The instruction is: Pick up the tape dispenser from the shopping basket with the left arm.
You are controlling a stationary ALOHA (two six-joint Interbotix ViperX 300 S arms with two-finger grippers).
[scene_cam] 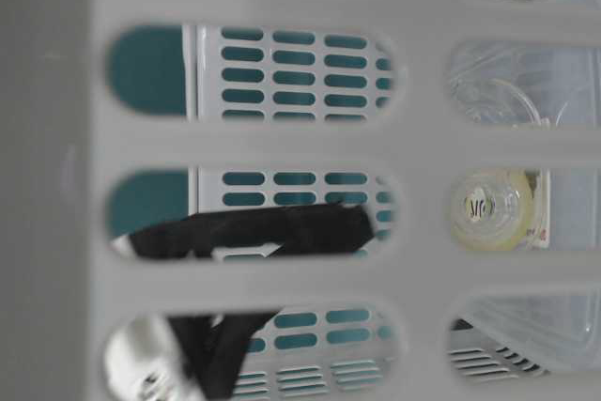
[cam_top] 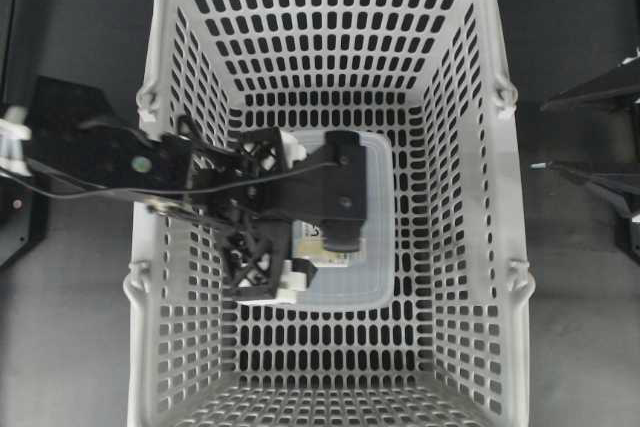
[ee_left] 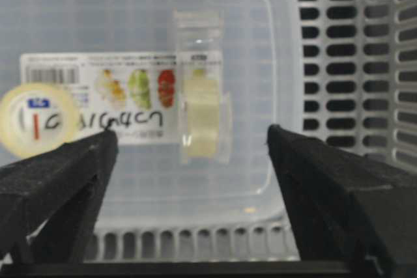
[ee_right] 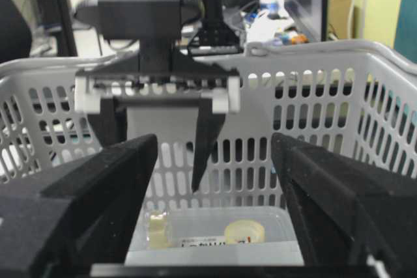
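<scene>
The tape dispenser [ee_left: 202,105], a small clear holder with a yellowish roll inside, stands on the lid of a translucent labelled box [ee_left: 130,17] on the floor of the grey shopping basket [cam_top: 522,207]. My left gripper [ee_left: 189,132] hangs open just above it, one black finger on each side and neither touching it. From the right wrist view the dispenser [ee_right: 156,229] shows below the left gripper [ee_right: 156,161]. In the overhead view the dispenser shows in part beside the left gripper. My right gripper [ee_right: 214,138] is open and empty, outside the basket's right wall [cam_top: 540,135].
A loose roll of tape [ee_left: 32,118] lies on the box label, left of the dispenser, and also shows through a wall slot [scene_cam: 493,208]. The slotted basket walls [ee_left: 365,63] stand on all sides of the box [cam_top: 375,247].
</scene>
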